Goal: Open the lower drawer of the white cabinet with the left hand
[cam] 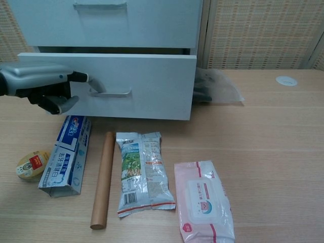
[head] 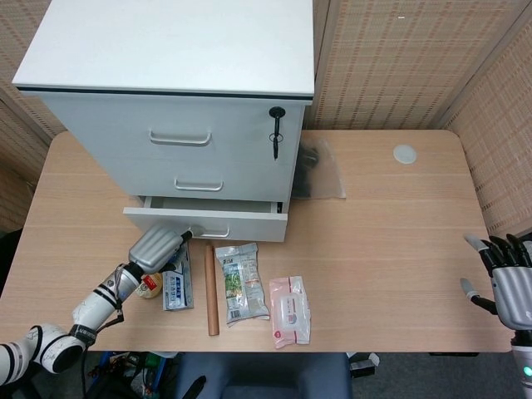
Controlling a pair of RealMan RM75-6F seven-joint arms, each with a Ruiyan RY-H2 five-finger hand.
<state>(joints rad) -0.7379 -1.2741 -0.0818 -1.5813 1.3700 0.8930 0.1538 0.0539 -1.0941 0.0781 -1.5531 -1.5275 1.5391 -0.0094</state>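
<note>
The white cabinet (head: 174, 79) stands at the back left of the table. Its lower drawer (head: 212, 222) (cam: 136, 86) is pulled partly out, showing a dark gap behind its front. My left hand (head: 155, 248) (cam: 43, 86) holds the left end of the drawer handle (cam: 109, 93) with a finger hooked behind the bar. My right hand (head: 503, 278) hovers open at the table's right front edge, far from the cabinet, seen only in the head view.
In front of the drawer lie a toothpaste box (cam: 67, 154), a wooden rod (cam: 103, 179), a snack bag (cam: 142, 171), a wipes pack (cam: 204, 201) and a small round tin (cam: 31, 164). A clear bag (cam: 215, 88) lies right of the cabinet. A key (head: 276, 133) hangs from the lock.
</note>
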